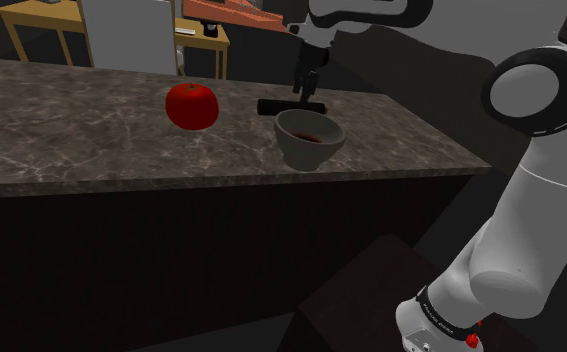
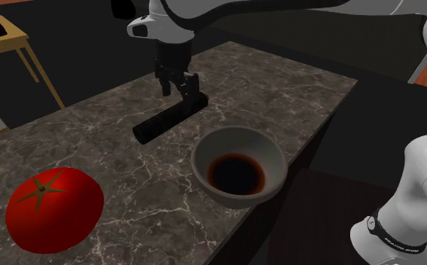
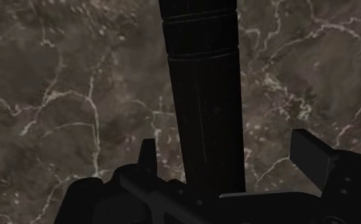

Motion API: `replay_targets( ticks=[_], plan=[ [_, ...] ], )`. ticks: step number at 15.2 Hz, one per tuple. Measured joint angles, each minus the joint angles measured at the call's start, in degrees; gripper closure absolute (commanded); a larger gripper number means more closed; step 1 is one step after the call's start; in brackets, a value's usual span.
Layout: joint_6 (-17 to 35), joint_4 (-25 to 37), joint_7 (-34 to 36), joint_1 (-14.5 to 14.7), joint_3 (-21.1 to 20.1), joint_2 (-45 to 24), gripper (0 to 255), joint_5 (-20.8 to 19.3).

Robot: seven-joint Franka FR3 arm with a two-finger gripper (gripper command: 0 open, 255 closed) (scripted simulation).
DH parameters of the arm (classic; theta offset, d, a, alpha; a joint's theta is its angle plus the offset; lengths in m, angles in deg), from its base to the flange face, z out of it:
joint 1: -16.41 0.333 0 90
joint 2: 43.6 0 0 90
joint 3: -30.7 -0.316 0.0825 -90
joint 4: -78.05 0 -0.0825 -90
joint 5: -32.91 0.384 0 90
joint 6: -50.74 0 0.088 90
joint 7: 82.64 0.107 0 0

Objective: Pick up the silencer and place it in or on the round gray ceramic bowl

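Counter (image 2: 129, 177): bowl (image 2: 202, 150) nr silencer (image 2: 166, 120), tomato (image 2: 53, 209) apart; end effector (image 2: 180, 90) straddles silencer, unclamped.

A dark stone counter (image 1: 71, 130) veined in white is spanning the foreground, and its front panel (image 1: 171, 260) is lying in deep shadow. Behind it a yellow wooden table (image 1: 26, 25) is standing on slim legs. A pale grey panel (image 1: 131, 35) is rising just beside the table, with an orange-red shape (image 1: 236, 12) showing past it. Light is falling dimly throughout, and the floor (image 2: 83, 53) beyond the counter is reading near black.
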Motion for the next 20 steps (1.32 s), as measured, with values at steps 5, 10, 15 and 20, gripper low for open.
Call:
replay_targets(
  ticks=[5,10,15,20],
  plan=[
    [3.38,-2.67,-0.76,0.13,-0.21,-0.53,0,0.15],
    [5.20,-4.38,-0.89,0.16,-0.24,-0.64,0,0.19],
    [5.29,-4.45,-0.89,0.17,-0.24,-0.63,255,0.19],
    [5.28,-4.45,-0.89,0.17,-0.24,-0.65,255,0.19]
  ],
)
